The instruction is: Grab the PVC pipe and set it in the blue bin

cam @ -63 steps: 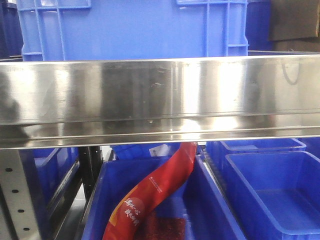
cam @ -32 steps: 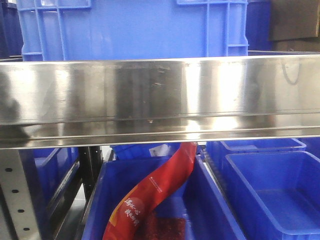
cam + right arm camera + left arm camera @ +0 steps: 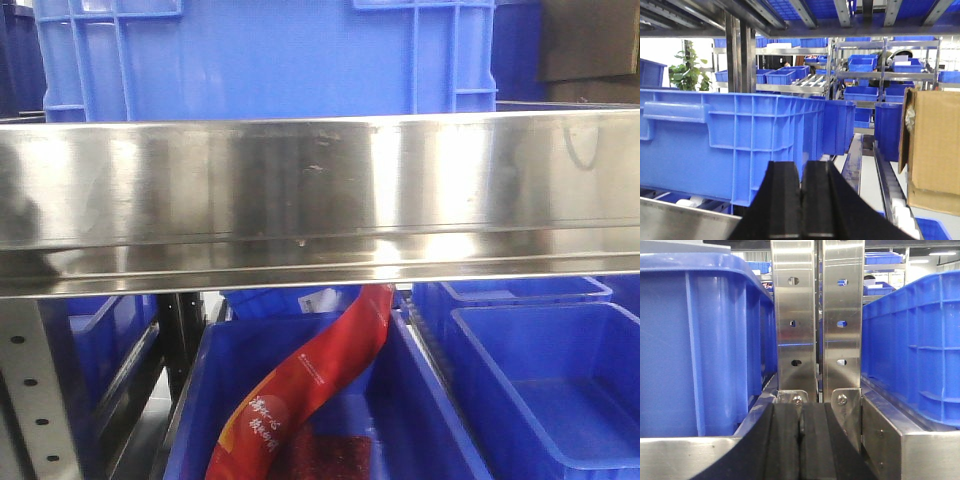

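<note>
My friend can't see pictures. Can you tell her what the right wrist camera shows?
The right gripper has its two black fingers pressed shut with nothing between them. Behind it sits a big blue bin, with a cardboard box at right and shelves of more bins beyond.

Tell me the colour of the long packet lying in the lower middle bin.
Red packet, front view.

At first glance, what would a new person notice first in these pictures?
The shiny steel shelf rail spans the front view, with a large blue crate above it. Below, a red package leans diagonally in a blue bin. Each wrist view shows black fingers pressed together, holding nothing.
</note>
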Controlling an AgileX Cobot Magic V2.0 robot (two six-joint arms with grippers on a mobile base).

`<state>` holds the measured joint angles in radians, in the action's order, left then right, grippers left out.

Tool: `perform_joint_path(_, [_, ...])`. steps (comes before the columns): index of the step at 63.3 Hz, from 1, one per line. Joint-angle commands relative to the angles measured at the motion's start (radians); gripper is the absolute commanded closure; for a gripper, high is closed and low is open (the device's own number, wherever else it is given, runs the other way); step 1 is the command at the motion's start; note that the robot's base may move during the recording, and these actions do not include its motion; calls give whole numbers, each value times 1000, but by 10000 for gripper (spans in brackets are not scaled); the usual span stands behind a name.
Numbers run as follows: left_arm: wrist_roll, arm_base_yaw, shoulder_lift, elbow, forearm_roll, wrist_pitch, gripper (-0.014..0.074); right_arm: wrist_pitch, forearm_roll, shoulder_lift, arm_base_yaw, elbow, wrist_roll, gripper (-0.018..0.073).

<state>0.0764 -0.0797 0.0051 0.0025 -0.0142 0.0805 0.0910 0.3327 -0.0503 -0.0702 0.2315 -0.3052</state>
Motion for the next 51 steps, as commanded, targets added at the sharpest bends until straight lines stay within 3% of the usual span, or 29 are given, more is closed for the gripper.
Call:
perform_joint_path(1, [-5,-4,-5,-3,-8,17,707,-18,-8,6,7,-17,-1,725])
perform_joint_path(15, [-5,-4,-5,-3,-8,17,707,-18,-84,26,7,-38,1,725])
perform_joint_path(26, [-5,-4,-5,-3,-8,17,707,-84,-201,32,7,-118,193,725])
perform_joint_path(35, [-5,-4,-5,-3,-8,17,707,-110,-237,43,10,-162,214,725])
perform_joint_path(51, [-5,-4,-5,-3,-8,17,707,-106,-237,50,115,-217,214,728])
